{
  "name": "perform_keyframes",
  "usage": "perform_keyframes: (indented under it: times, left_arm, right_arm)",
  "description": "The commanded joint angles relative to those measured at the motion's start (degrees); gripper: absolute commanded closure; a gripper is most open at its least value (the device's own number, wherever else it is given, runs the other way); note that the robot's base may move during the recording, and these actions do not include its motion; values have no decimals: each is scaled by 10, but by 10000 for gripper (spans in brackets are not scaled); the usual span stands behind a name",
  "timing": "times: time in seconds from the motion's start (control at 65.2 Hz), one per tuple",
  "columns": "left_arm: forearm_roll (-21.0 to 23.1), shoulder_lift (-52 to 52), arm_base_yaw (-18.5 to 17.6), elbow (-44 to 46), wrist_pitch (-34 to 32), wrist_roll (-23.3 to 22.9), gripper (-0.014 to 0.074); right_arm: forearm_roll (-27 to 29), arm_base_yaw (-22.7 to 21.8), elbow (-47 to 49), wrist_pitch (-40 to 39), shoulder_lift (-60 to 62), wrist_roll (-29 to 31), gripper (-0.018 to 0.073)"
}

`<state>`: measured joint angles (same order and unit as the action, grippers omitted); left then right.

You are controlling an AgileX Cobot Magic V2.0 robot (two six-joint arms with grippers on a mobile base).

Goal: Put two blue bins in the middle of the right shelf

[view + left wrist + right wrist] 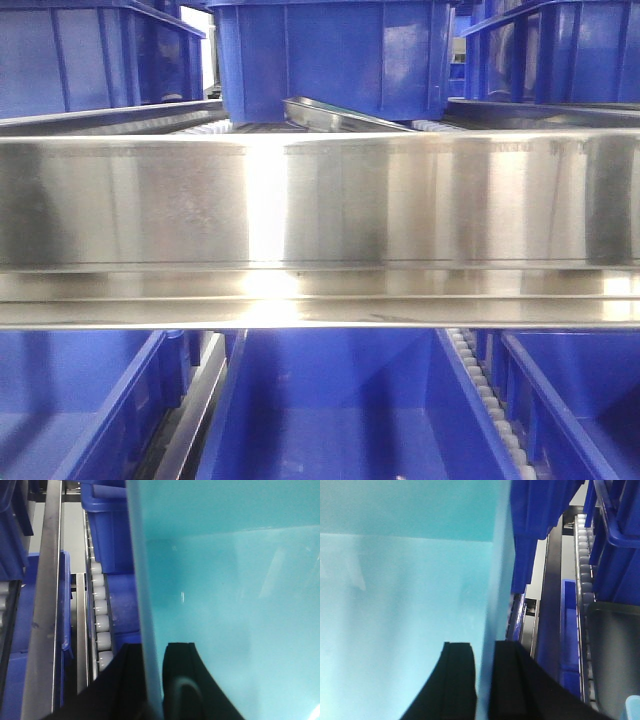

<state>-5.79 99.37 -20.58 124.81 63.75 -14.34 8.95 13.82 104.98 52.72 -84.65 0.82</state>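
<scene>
The left end effector (155, 649) was clamped on one side wall of a blue plastic bin (230, 605); the right end effector (483, 646) pinched the opposite wall; the bin hung near the steel roller shelf (320, 200); it seemed mid-carry, with placement ahead; the second bin's status was unclear.

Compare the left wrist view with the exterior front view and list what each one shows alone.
Left wrist only: the left gripper straddling the wall of a bin that looks teal here. Front only: the shelf head-on, two bin levels split by a broad steel beam, with no gripper in sight. Both: blue bins and white rollers.
</scene>
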Motion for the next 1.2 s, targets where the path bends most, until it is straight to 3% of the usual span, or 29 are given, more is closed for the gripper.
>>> perform_keyframes:
  times: [0.0, 1.181]
  left_arm:
    - [-2, -11, -2, 5, -22, 6, 707]
    - [-5, -11, -2, 5, -22, 6, 707]
  right_arm:
    - [3, 0, 7, -27, 7, 7, 712]
    - [3, 0, 7, -27, 7, 7, 712]
